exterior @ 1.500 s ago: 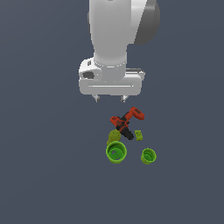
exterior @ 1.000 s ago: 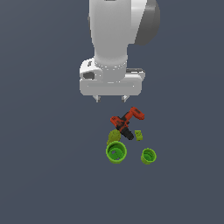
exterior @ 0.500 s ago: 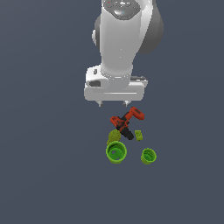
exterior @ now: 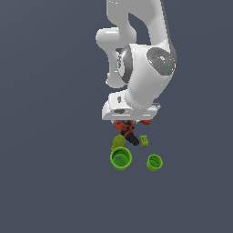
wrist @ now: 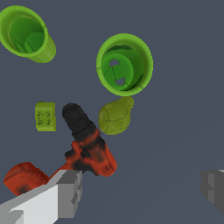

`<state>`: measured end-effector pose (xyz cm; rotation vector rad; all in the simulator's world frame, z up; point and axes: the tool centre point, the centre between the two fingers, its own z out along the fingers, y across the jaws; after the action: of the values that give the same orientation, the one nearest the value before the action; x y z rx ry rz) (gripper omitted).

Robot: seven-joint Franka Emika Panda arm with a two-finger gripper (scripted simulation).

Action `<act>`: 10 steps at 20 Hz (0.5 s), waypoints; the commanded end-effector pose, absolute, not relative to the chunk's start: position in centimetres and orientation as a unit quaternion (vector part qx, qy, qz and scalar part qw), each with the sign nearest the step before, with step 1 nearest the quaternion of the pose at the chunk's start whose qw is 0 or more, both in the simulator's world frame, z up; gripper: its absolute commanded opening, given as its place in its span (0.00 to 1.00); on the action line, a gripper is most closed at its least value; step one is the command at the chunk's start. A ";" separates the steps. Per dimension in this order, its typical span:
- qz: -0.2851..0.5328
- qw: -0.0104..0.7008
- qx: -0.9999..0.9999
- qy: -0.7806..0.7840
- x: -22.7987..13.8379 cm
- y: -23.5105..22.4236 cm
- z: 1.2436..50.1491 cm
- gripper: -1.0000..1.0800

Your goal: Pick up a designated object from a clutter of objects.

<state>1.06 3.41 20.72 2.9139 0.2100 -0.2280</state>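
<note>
The designated object, a red-orange and black power drill (wrist: 92, 154), lies on the dark floor with its black chuck (wrist: 77, 118) toward the cups. In the exterior view the drill (exterior: 127, 129) shows just under the white hand. My gripper (wrist: 140, 192) is open and holds nothing. One grey finger (wrist: 63, 194) overlaps the drill's handle side. The other finger (wrist: 213, 187) stands far off over bare floor. The drill's body lies close to the first finger, not centred in the gap. In the exterior view my gripper (exterior: 130, 119) hangs low over the clutter of objects, its fingertips just showing below the hand.
Two lime-green cups (wrist: 124, 64) (wrist: 27, 33) stand open-side up beyond the chuck, seen as cups (exterior: 121, 158) (exterior: 154, 162) in the exterior view. An olive pear-shaped piece (wrist: 115, 116) lies by the chuck. A tiny green block (wrist: 45, 116) sits on the chuck's other side.
The arm has come down from well above the group to just over the drill, and the hand has turned. None of the objects has moved.
</note>
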 end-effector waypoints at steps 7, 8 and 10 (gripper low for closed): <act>-0.114 0.200 0.962 0.144 0.9 7.1 12.3 1.00; -0.117 0.209 0.959 0.152 0.9 7.5 11.4 1.00; -0.120 0.225 0.953 0.166 0.7 8.1 9.9 1.00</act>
<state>0.79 7.65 11.08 2.6616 0.4307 -0.3280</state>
